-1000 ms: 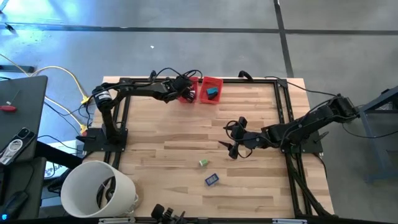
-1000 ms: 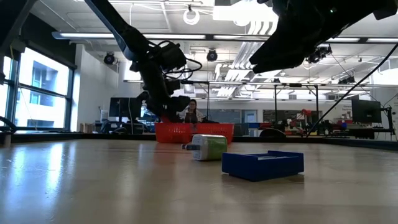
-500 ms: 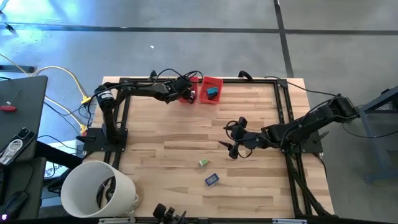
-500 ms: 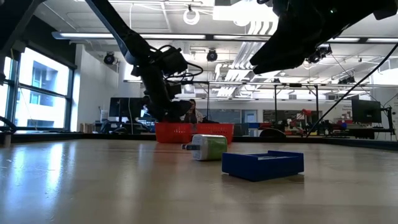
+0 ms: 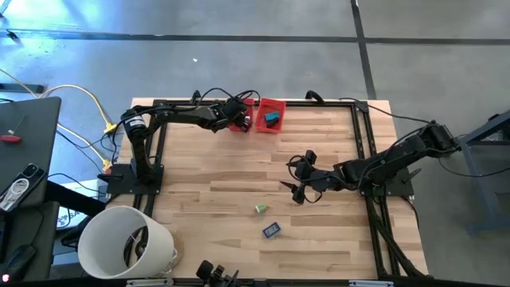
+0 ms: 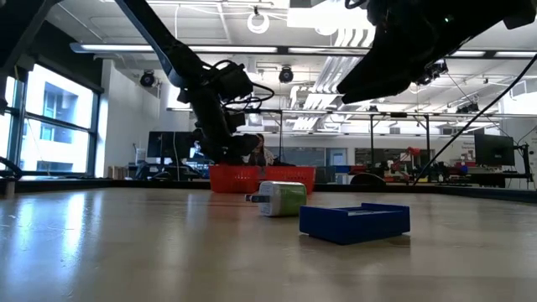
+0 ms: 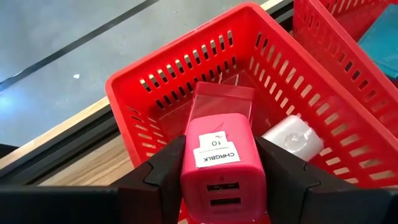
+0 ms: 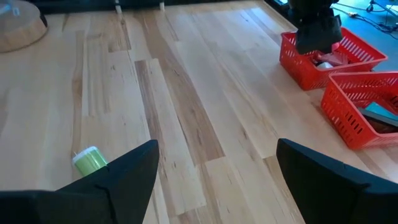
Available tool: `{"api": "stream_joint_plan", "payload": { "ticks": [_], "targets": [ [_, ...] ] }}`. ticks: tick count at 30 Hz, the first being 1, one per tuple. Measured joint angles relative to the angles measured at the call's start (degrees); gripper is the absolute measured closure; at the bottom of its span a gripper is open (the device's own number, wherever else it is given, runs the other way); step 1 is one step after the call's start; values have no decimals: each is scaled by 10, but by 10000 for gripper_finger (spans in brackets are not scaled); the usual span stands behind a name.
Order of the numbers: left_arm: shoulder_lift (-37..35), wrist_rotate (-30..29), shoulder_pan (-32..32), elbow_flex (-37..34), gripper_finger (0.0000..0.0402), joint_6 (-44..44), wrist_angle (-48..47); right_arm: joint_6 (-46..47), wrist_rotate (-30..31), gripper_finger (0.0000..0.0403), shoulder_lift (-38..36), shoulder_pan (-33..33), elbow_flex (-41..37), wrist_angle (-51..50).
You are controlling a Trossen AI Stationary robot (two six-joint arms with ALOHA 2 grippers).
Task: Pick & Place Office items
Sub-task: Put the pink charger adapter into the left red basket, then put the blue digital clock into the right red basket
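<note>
**Over the far bin: left gripper held a pink charger**

At the table's far edge, the left gripper (image 7: 224,180) hung over the left-hand red bin (image 7: 155,87), its two dark fingers (image 7: 165,171) partly closed against the sides of a pink charger (image 7: 222,162). The charger carried a white label on its top face and showed two ports at its near end; a clear plastic flap stood behind it. Whether its base touched the bin floor could not be told. A white piece (image 7: 292,138) lay in the same bin just beside the charger.

Seen from above, that gripper (image 5: 237,116) sat at the left bin (image 5: 240,126), with a second red bin (image 5: 272,115) touching it on the right and holding a teal piece (image 5: 273,119).

The right gripper (image 5: 301,182) waited near the table's middle, fingers spread wide and holding nothing. Its wrist camera looked between both fingers (image 8: 124,171) across bare wooden table (image 8: 186,106).

Nearer the front edge lay a green piece (image 5: 260,209), and just in front of it a dark blue piece (image 5: 271,230), close together but apart. At table level the green piece (image 6: 281,199) lay on its side behind the dark blue one (image 6: 354,221), a shallow open tray shape.

A white bucket (image 5: 123,243) stood off the front left corner.
</note>
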Motion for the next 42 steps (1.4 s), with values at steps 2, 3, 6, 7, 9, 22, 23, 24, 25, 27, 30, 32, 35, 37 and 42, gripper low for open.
{"api": "stream_joint_plan", "payload": {
  "ticks": [2,3,6,7,9,22,23,24,25,27,30,32,35,37,42],
  "targets": [
    [0,0,0,0,241,8,0,0,1,89,0,0,0,0],
    [0,0,0,0,241,9,0,0,1,89,0,0,0,0],
    [0,0,0,0,241,9,0,0,1,89,0,0,0,0],
    [0,0,0,0,241,9,0,0,1,89,0,0,0,0],
    [0,0,0,0,241,10,0,0,1,89,0,0,0,0],
    [0,-1,0,0,240,41,-1,0,1,89,0,0,0,0],
    [0,-1,-1,0,240,45,-1,0,1,89,0,0,0,0],
    [0,-1,-1,0,240,45,-1,0,1,89,0,0,0,0],
    [0,-1,-1,0,240,41,-1,0,1,89,0,0,0,0],
    [0,-1,-1,1,237,36,-1,0,1,89,0,0,0,0],
    [0,-1,-1,1,220,37,-1,-3,1,89,0,0,0,0],
    [0,-1,-1,1,202,39,-1,-4,1,89,0,0,0,0],
    [-1,-1,-1,1,171,54,-1,-4,1,89,0,0,0,0],
    [-1,-2,-2,1,153,64,0,-4,1,89,0,0,0,0],
    [-8,-20,-11,1,132,89,0,-4,1,89,0,0,0,0]
  ]
}}
